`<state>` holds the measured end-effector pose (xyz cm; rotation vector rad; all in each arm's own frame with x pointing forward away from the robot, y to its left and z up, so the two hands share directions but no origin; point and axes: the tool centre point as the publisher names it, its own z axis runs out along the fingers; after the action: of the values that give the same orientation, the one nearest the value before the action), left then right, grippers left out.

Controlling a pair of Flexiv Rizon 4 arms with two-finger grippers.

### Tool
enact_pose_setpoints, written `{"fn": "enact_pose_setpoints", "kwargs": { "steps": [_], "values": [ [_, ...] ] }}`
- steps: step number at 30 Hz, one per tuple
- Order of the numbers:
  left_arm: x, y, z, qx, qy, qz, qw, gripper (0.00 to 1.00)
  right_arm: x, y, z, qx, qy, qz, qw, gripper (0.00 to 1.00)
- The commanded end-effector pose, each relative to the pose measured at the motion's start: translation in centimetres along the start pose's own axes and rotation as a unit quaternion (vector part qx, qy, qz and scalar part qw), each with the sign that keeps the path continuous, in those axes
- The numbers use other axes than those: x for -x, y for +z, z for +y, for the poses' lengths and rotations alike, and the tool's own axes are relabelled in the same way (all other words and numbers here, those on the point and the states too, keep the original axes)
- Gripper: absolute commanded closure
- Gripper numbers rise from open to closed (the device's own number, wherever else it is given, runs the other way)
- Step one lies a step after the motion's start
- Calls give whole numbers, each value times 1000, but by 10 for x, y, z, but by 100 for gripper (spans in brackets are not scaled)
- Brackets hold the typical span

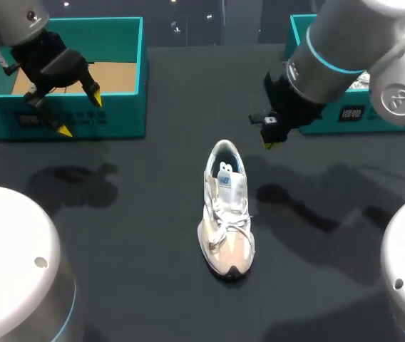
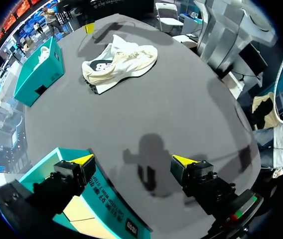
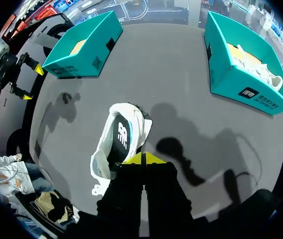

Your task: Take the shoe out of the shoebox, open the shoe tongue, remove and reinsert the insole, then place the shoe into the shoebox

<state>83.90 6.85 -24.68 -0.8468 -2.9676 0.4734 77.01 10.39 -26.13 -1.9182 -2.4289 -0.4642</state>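
Item: right gripper [image 3: 142, 159], yellow tips pressed together with nothing between them, poised above the table [image 1: 145, 235] just beside the heel end of the shoe [image 3: 116, 144]. Shoe: out of its box, upright on its sole at mid-table, heel toward the far edge, toe toward the near edge, tongue [image 1: 225, 178] lying under crossed laces [image 1: 227, 214], with neither gripper touching it. Left gripper [image 2: 134, 162]: fingers spread wide and empty, at the front wall of the left shoebox [image 1: 127, 107] in the far left corner, well apart from the shoe. Right shoebox [image 3: 241, 74]: far right corner, with a second shoe [image 3: 258, 64] inside. Hazards, as judged: closed tips brought down on the collar would shove or tip the shoe rather than catch the tongue, so they must part first. With nothing holding the shoe down, a pull on the tongue would likely lift or drag the whole shoe, and the laces may resist. The left gripper, if lowered where it is, could strike the box wall.
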Motion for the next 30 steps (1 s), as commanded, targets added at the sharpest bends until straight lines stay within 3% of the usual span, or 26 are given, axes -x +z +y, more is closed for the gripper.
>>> {"fn": "enact_pose_setpoints", "kwargs": {
  "steps": [1, 6, 10, 13, 25, 30],
  "values": [
    [-1, 0, 0, 1, 0, 0, 1000, 0, -11, 7, 8, -8, 1, -74, 997, 100],
    [-1, 0, 0, 1, 0, 0, 1000, 0, -14, 10, 8, -13, 12, -93, 996, 100],
    [-1, 0, 0, 1, 0, 0, 1000, 0, -33, 31, 12, -13, 23, -128, 991, 100],
    [-1, 0, 0, 1, 0, 0, 1000, 0, -42, 45, 11, 9, 8, -145, 989, 100],
    [-1, 0, 0, 1, 0, 0, 1000, 0, -42, 44, 11, 16, 8, -147, 989, 100],
    [-1, 0, 0, 1, 0, 0, 1000, 0, -51, 60, 9, 35, 38, -182, 982, 100]
  ]
}}
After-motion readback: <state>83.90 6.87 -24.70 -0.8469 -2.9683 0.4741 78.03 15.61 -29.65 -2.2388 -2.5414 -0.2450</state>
